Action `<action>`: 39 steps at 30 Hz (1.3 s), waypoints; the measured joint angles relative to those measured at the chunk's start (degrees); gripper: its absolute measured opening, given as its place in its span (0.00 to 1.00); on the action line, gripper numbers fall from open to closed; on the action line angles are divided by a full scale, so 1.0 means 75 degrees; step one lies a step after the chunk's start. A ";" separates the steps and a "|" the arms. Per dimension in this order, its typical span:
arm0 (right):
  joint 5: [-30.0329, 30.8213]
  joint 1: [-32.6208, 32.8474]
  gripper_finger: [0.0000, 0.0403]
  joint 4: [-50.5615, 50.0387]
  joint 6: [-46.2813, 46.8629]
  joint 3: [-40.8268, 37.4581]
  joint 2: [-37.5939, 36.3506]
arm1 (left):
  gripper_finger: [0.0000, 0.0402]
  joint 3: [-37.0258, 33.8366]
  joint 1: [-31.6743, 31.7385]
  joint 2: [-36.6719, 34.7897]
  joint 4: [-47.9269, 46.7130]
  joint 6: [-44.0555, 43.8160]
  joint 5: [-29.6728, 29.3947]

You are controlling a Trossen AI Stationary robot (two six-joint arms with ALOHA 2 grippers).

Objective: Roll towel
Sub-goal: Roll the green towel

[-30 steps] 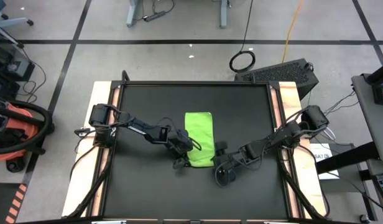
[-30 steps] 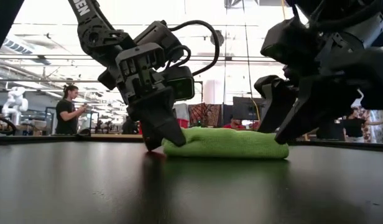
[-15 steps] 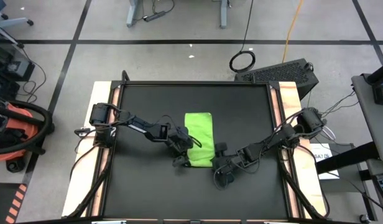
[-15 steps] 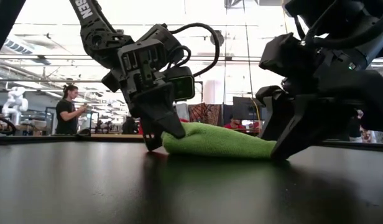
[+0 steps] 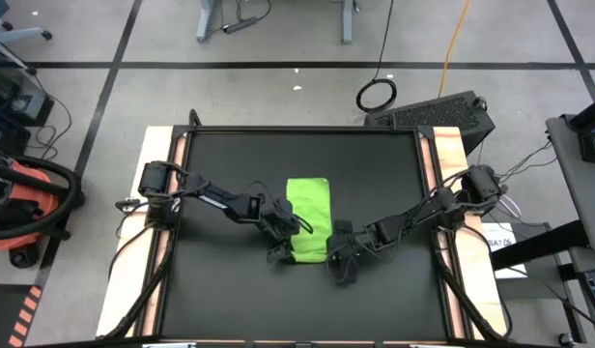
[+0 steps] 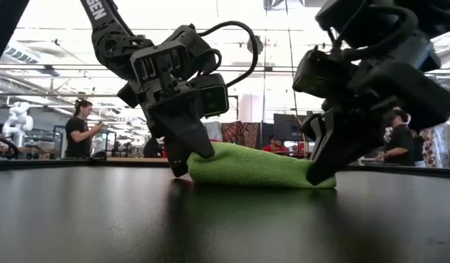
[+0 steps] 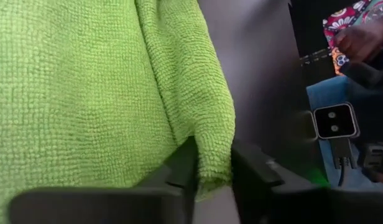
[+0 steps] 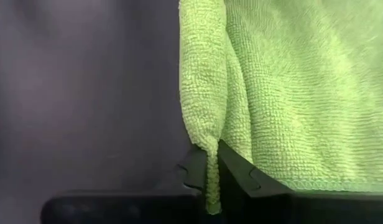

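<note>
The lime-green towel (image 5: 309, 215) lies folded into a narrow strip on the black mat (image 5: 220, 164), its long side running from far to near. My left gripper (image 5: 292, 232) is at the strip's left side near its near end, shut on a fold of towel (image 7: 86, 81). My right gripper (image 5: 333, 253) is at the near right corner, shut on the towel (image 8: 291, 81). In the low view the towel (image 6: 254, 168) rests on the mat, humped higher by the left gripper (image 6: 190, 155) and low by the right gripper (image 6: 321, 164). My left gripper pinches the folded left edge (image 7: 214, 163) of the towel between its two fingers, several layers thick. The fingers slant down from the table's left. That edge is raised a little while the cloth beyond lies on the mat. My right gripper pinches a thin edge of the towel (image 8: 211, 169) at its near right corner between its two fingers. The fingers slant down from the table's right. A rolled fold (image 8: 203, 74) runs on from the pinch, and that corner stays low on the mat.
Bare black mat (image 5: 375, 174) lies on all sides of the towel, with wooden table strips (image 5: 160, 193) left and right. A person (image 6: 79, 131) stands in the room beyond the table, far off. A cable coil (image 5: 376, 95) lies on the floor behind.
My right gripper has moved toward the table's left onto the towel's near right corner and shut on it. The towel's left end by my left gripper has risen a little, and the towel's right end has been pressed lower.
</note>
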 joint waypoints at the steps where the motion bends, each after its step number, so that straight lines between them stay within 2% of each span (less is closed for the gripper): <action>1: -0.0273 -0.0078 0.03 0.0001 0.0124 0.0001 -0.0001 | 0.26 0.0000 -0.0017 0.0000 0.0000 0.0000 0.0000; 6: -0.1778 -0.0534 0.01 -0.0012 0.0556 0.0003 -0.0001 | 0.48 0.0000 -0.0043 -0.0002 -0.0001 -0.0013 -0.0035; 9: -0.2605 -0.0811 0.01 -0.0057 0.0776 0.0000 0.0001 | 0.54 0.0000 -0.0090 -0.0155 -0.0088 0.0001 -0.0346; 16: -0.3503 -0.1284 0.01 -0.0115 0.1070 -0.0008 0.0012 | 0.51 0.0003 -0.0524 -0.0925 -0.0630 0.1284 -0.2165; 22: -0.3953 -0.1651 0.01 -0.0151 0.1275 -0.0018 0.0015 | 0.50 0.0003 -0.1403 -0.1055 -0.1226 0.2225 -0.3434; 28: -0.4419 -0.2000 0.01 -0.0154 0.1540 -0.0020 0.0044 | 0.50 0.0027 -0.2327 -0.1055 -0.1275 0.2983 -0.6103; 31: -0.4698 -0.2177 0.01 -0.0138 0.1745 -0.0020 0.0107 | 0.50 0.0062 -0.2609 -0.1055 -0.1302 0.3209 -0.7147; 34: -0.4981 -0.2295 0.01 -0.0107 0.1944 -0.0020 0.0203 | 0.50 0.0064 -0.2774 -0.1055 -0.1306 0.3366 -0.7571; 39: -0.5155 -0.2409 0.01 -0.0061 0.2096 -0.0009 0.0271 | 0.50 0.0064 -0.2924 -0.1055 -0.1299 0.3741 -0.7484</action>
